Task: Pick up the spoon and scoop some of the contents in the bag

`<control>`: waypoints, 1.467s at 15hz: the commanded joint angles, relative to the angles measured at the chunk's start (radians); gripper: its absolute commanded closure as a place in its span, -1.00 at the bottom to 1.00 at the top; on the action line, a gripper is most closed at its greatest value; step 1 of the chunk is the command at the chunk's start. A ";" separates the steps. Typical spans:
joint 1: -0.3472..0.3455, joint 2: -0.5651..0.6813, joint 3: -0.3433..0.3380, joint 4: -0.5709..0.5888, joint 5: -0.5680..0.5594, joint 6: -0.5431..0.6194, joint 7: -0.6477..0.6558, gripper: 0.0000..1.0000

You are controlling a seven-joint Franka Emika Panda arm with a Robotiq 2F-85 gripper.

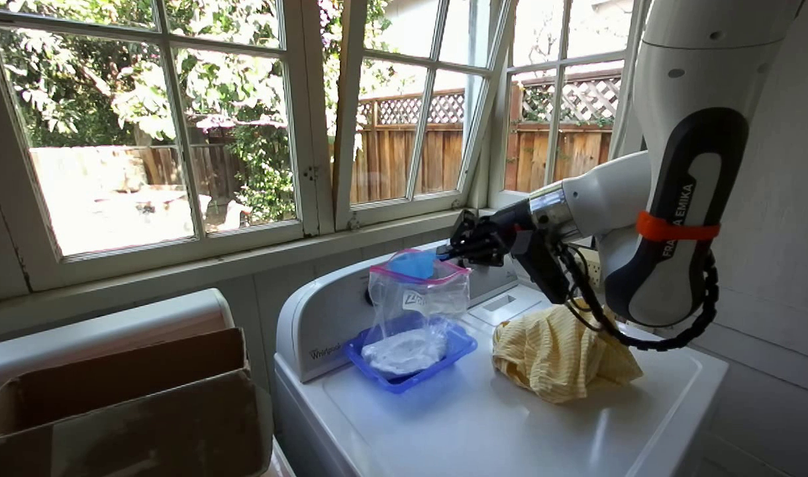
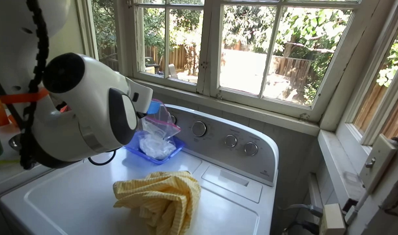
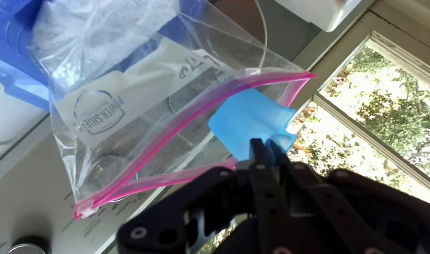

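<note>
A light-blue spoon is held by its handle in my gripper, whose dark fingers close on it in the wrist view. The spoon's broad scoop lies at the pink-rimmed mouth of the clear bag; whether it dips below the rim I cannot tell. In both exterior views the bag stands upright with its mouth spread. White contents are heaped at the bottom, well below the spoon. In an exterior view the arm covers most of the gripper, with the spoon showing past it.
The bag rests in a blue tray on a white appliance, near its control panel. A crumpled yellow cloth lies beside the tray. A cardboard box stands off to the side. Windows and a sill rise behind the panel.
</note>
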 commanded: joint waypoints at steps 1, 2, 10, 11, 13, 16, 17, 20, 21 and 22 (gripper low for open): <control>0.000 0.025 -0.008 -0.037 -0.048 0.017 0.005 0.97; 0.000 0.018 -0.011 -0.040 -0.062 0.017 0.004 0.97; 0.000 0.054 -0.079 -0.055 -0.199 0.017 -0.026 0.97; 0.000 0.067 -0.087 -0.060 -0.217 0.017 -0.030 0.97; 0.000 0.093 -0.106 -0.075 -0.265 0.017 -0.039 0.97; 0.000 0.138 -0.132 -0.109 -0.313 0.017 -0.066 0.97; 0.000 0.154 -0.139 -0.123 -0.324 0.017 -0.076 0.97; 0.000 0.240 -0.152 -0.177 -0.361 0.015 -0.101 0.97; 0.000 0.279 -0.155 -0.196 -0.390 0.010 -0.096 0.97; 0.000 0.283 -0.156 -0.139 -0.448 0.009 -0.021 0.97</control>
